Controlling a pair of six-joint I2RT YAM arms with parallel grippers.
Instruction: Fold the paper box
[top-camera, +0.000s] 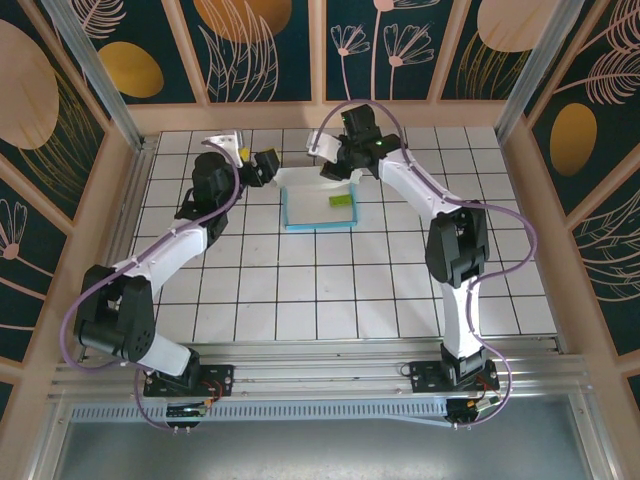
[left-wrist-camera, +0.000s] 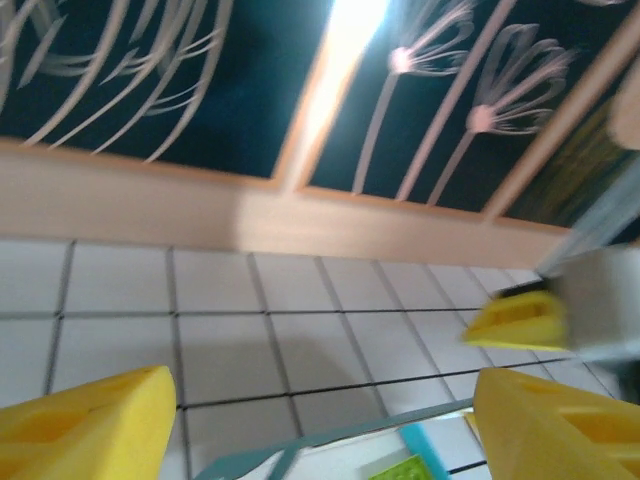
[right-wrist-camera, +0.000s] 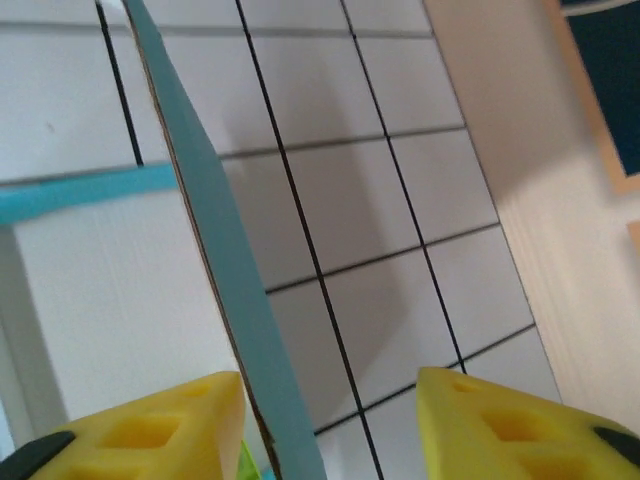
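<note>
1. Left jaws: spread wide, released, nothing gripped. Yellow fingers (left-wrist-camera: 90, 425) at both lower corners of the left wrist view, bare white tile of the table (left-wrist-camera: 300, 340) in the gap.
2. Right jaws: also parted, not clamped. One upright teal wall of the paper box (right-wrist-camera: 225, 270) standing in the gap, close against the inner finger (right-wrist-camera: 150, 430) and well clear of the outer one. Contact with that inner finger: cannot tell.
3. Just under and ahead of the left jaws: teal rim of the box (left-wrist-camera: 330, 437), white inner face below it, corner of a yellow-green slip (left-wrist-camera: 405, 468) just inside.
4. Further ahead of the left jaws, off to their right: one blurred yellow finger of the right jaws (left-wrist-camera: 515, 320), pale body behind it.
5. Inner side of the right jaws: white card face of the box with a teal band along its far edge. Outer side: white tiles with black lines.
6. From above: box (top-camera: 320, 205) lying as a shallow open tray on the table, left jaws at its far-left corner, right jaws over its far edge. Slip (top-camera: 340, 201) on the white floor of the box, nearer the right jaws.
7. Beyond both jaws: wooden ledge and dark panels (left-wrist-camera: 200, 90) with a pale plant pattern.
</note>
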